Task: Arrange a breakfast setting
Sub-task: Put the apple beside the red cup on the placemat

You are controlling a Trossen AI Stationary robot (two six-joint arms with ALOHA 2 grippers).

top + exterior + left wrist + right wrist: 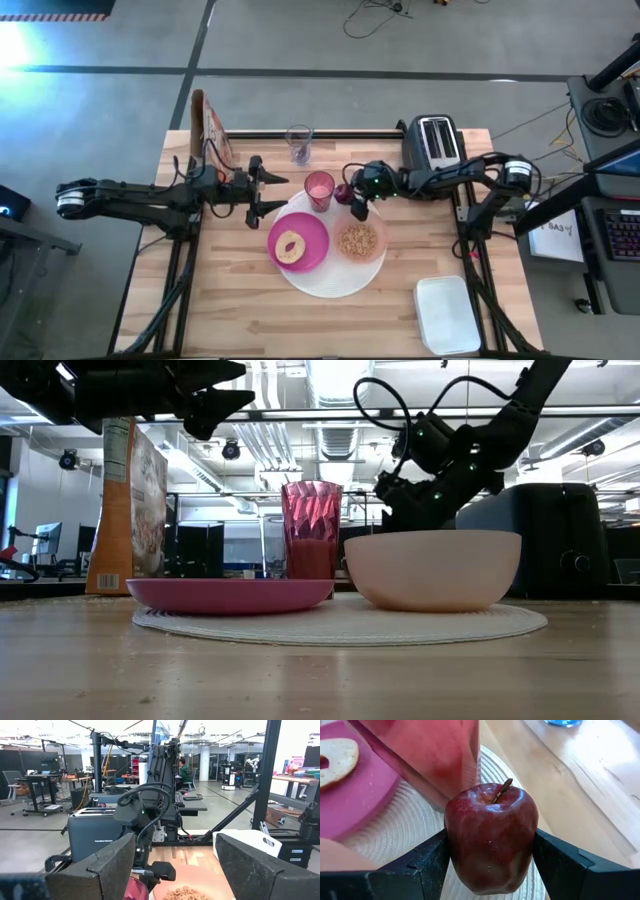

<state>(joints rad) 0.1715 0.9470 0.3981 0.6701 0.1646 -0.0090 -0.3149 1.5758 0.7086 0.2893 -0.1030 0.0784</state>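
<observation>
Here the right gripper (pixel 490 855) has its fingers pinching the apple (pixel 491 840) beside the pink tumbler (pixel 319 188), likely to seat it on the white placemat (pixel 325 283). Left gripper (pixel 268 193) hovers nearby, fingers spread, empty.

A dark red apple (pixel 491 837) is seen between black fingers (pixel 427 860); a magenta plate (pixel 298 241), pale pink bowl (pixel 433 569) and ribbed white placemat (pixel 325 280) are shown beside it.

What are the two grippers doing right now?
Left gripper: open, empty, beside the white placemat.
Right gripper: closed on the dark red apple.
</observation>
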